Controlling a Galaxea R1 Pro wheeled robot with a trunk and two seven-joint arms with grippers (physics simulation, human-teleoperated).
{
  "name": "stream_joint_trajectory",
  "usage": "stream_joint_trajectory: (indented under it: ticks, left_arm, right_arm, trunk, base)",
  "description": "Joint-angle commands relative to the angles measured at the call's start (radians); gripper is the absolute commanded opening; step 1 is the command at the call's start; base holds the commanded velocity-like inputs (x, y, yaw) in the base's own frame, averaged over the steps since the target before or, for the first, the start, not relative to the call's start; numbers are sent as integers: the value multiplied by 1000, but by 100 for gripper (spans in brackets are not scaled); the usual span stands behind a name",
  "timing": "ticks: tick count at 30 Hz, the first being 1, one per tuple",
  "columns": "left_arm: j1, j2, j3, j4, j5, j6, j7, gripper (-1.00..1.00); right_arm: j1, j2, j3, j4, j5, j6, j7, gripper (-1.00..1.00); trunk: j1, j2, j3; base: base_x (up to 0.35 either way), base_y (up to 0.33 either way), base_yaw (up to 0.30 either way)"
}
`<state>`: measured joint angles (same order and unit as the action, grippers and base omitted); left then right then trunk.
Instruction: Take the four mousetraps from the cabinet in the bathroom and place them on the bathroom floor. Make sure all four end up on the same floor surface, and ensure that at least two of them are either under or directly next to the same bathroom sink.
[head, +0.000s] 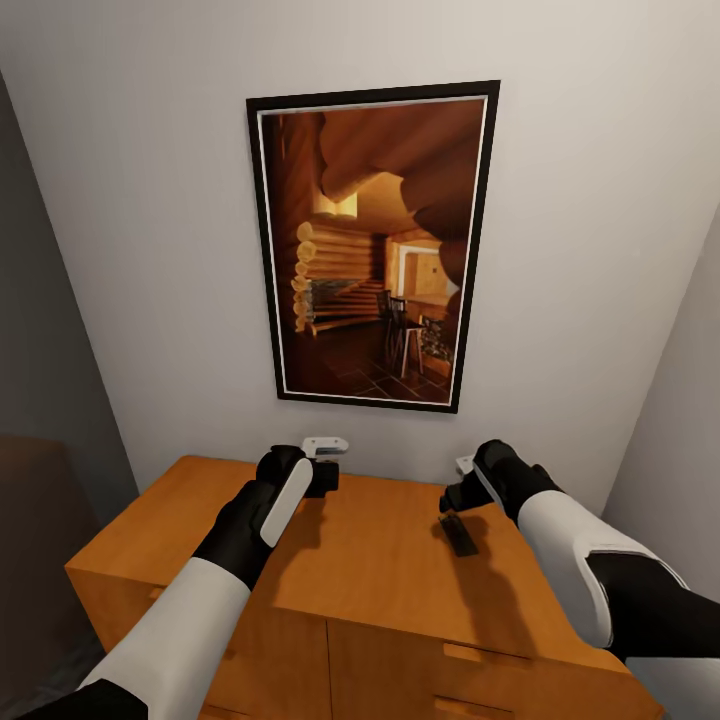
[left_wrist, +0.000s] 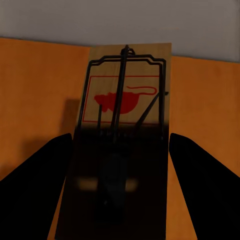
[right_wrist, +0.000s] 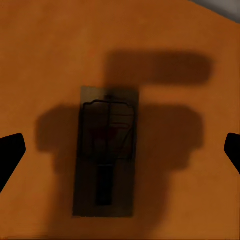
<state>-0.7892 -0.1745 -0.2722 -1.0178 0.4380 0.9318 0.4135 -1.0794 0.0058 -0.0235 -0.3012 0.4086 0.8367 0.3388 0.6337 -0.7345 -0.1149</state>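
Observation:
On the orange-brown cabinet my left gripper is near the back wall. In the left wrist view its dark fingers press both long edges of a mousetrap, a wooden board with a red mouse print and a dark wire bar. A second mousetrap lies flat in shadow on the cabinet top, just in front of my right gripper. The right wrist view has this mousetrap centred below the wide-open right gripper, whose fingertips are far apart at the picture's edges.
A large framed picture of a log interior hangs on the white wall behind the cabinet. Drawer fronts with a bar handle face me. A dark brown piece stands at the left, and a grey wall closes the right side.

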Motion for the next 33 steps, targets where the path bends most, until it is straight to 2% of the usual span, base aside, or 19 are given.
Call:
stream_joint_trajectory:
  ticks: [1,29,33]
  left_arm:
    - [-1,0,-1,-1,10,2,10,-100]
    - [-1,0,-2,-1,10,2,11,-100]
    - [-1,0,-2,-1,10,2,11,-100]
  right_arm:
    - [-1,0,3,-1,10,4,11,100]
    - [-1,0,17,34,10,7,17,100]
    - [-1,0,17,35,10,7,17,100]
  trunk:
    - [0,-1,-2]
    - [0,-1,-2]
    - [16,-29,-14]
  base:
    - [0,0,0]
    - [0,0,0]
    - [0,0,0]
